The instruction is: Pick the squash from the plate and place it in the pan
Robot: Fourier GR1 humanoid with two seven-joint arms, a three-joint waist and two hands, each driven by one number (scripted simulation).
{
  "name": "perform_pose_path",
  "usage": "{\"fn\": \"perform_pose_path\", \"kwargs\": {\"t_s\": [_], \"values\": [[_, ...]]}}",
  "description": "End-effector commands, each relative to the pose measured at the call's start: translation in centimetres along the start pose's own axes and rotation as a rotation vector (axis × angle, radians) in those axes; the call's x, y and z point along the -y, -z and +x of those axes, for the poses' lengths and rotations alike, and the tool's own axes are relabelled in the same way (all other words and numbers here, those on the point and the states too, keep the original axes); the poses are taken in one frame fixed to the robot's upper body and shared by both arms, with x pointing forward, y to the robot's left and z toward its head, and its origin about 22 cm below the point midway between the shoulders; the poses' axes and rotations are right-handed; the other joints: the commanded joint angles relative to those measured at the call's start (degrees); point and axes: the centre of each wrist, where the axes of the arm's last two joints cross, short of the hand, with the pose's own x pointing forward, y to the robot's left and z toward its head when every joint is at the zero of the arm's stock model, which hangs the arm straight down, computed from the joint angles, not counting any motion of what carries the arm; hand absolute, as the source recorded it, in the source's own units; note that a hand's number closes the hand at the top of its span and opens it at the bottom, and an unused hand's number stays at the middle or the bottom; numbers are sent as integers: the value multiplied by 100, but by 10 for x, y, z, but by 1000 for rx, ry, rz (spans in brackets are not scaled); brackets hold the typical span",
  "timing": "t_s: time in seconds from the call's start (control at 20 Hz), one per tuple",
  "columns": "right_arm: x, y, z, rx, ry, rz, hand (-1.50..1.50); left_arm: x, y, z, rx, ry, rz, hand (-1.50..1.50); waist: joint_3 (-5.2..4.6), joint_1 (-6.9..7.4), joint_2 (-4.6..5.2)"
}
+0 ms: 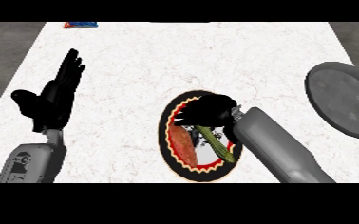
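Right now the right hand [209, 109] curls over the squash's [216, 144] upper end on the plate [166, 123]. Caught so near its tip, it could swing and slip before reaching the pan [336, 97]. Left hand [56, 95] rests open.

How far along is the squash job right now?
Nothing is delivered yet. The right hand is curled over the squash, which lies on the plate. Lifting and carrying it to the pan remain. The left hand rests open at the left.
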Motion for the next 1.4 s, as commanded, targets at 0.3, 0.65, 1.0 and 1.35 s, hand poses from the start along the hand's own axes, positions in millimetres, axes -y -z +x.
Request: {"fn": "perform_pose_path", "kwargs": {"t_s": [0.3,0.65,1.0,1.35], "values": [[-33,20,-4,31,3,107,-150,10,7,-4,4,-1,15,0,0,-20,5],[-49,20,-1,149,-60,67,150,-14,3,-1,-9,7,9,0,1,-13,1],[-42,2,-29,-215,172,-39,150,-20,-5,-8,-12,11,35,0,-7,-175,-37],[-68,-50,-62,-933,587,-353,150,-36,-12,-15,-49,23,117,0,-20,-763,-196]]}}
